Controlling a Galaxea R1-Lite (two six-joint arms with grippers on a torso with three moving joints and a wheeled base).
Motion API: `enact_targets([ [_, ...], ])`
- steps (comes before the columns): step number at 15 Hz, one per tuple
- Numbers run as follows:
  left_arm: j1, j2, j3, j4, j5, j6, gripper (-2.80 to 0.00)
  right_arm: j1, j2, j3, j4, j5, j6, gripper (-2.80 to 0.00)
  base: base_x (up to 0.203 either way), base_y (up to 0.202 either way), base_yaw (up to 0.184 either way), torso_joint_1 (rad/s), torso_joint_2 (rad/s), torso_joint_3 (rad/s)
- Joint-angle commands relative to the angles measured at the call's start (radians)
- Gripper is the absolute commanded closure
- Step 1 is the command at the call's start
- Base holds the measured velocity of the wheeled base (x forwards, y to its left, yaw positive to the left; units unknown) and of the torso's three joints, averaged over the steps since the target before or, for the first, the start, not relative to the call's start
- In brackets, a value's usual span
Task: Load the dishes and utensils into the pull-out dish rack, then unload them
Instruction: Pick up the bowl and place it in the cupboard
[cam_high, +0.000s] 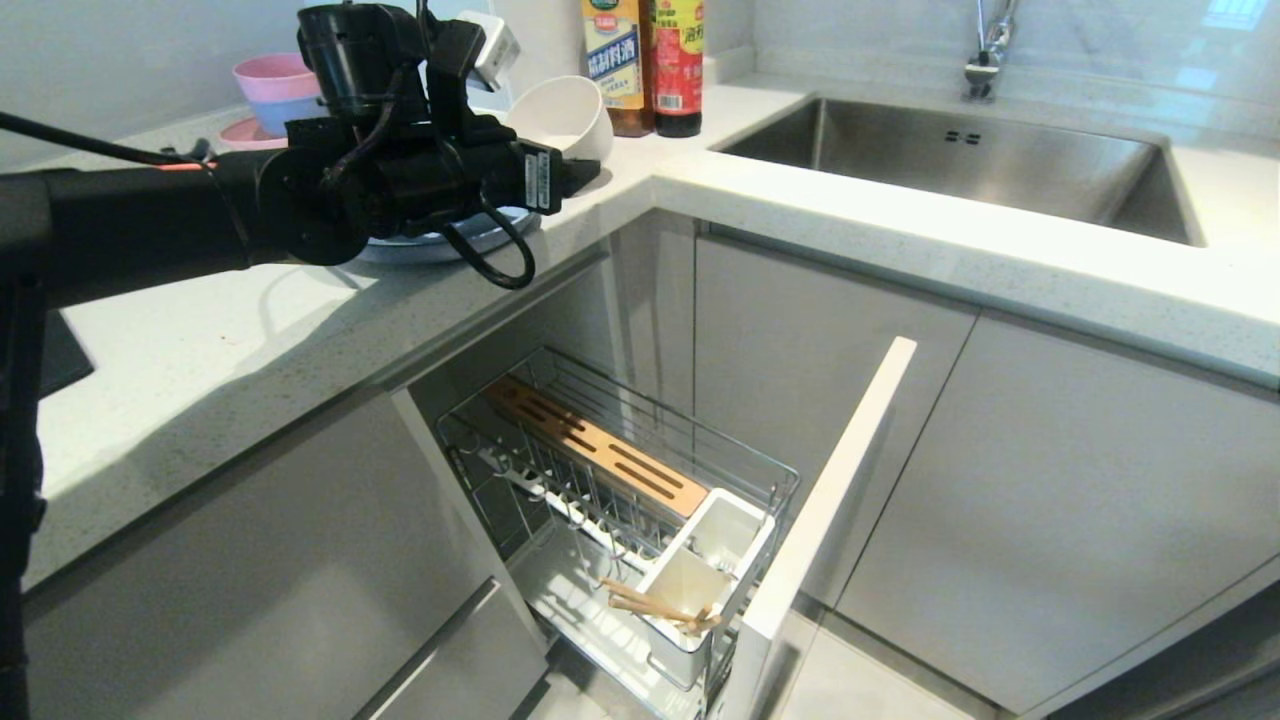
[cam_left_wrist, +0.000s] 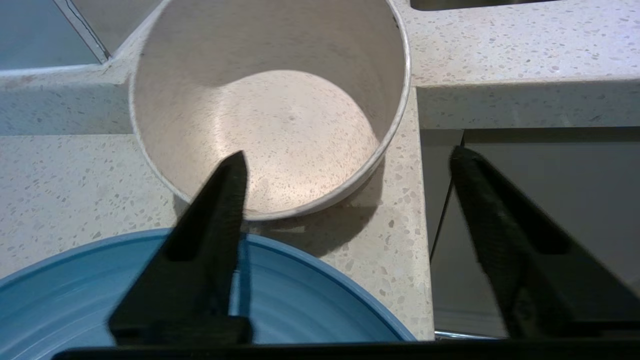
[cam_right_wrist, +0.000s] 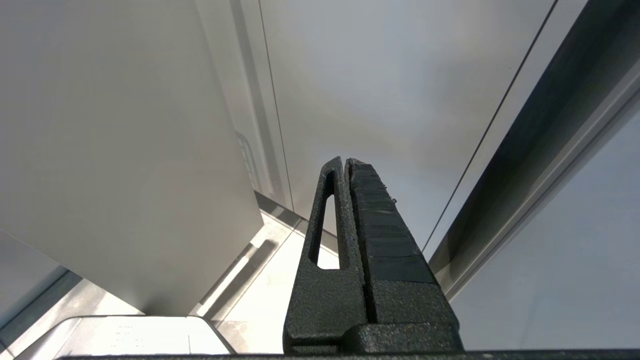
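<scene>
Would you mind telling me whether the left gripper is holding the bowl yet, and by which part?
Not yet held. The left gripper straddles the bowl's near rim, one finger inside, one outside, still apart. The right gripper is shut on nothing.

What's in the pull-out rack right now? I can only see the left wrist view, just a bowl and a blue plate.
Observer: A slotted wooden block and a pair of chopsticks, resting against the near white cup of the rack. No dishes are in it.
Operator: Where's my other claw?
Observer: The right claw is shut on nothing, down beside the grey cabinet fronts.
Operator: What's behind the bowl?
Observer: Two bottles stand just beyond the bowl, and the sink is off to their right.
</scene>
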Motion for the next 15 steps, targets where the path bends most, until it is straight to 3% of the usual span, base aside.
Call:
enact_targets([
  [1, 0.003, -0.002, 0.001, 0.000, 0.000, 0.003, 0.00, 0.000, 0.000, 0.002, 0.000, 0.000, 0.000, 0.00, 0.000, 0.000, 0.000, 0.000, 0.00, 0.000],
  [12, 0.006, -0.019, 0.001, 0.000, 0.000, 0.000, 0.00, 0.000, 0.000, 0.002, 0.000, 0.000, 0.000, 0.00, 0.000, 0.000, 0.000, 0.000, 0.00, 0.000],
  [15, 0.006, -0.039, 0.001, -0.001, 0.054, -0.002, 0.00, 0.000, 0.000, 0.002, 0.000, 0.000, 0.000, 0.00, 0.000, 0.000, 0.000, 0.000, 0.00, 0.000],
])
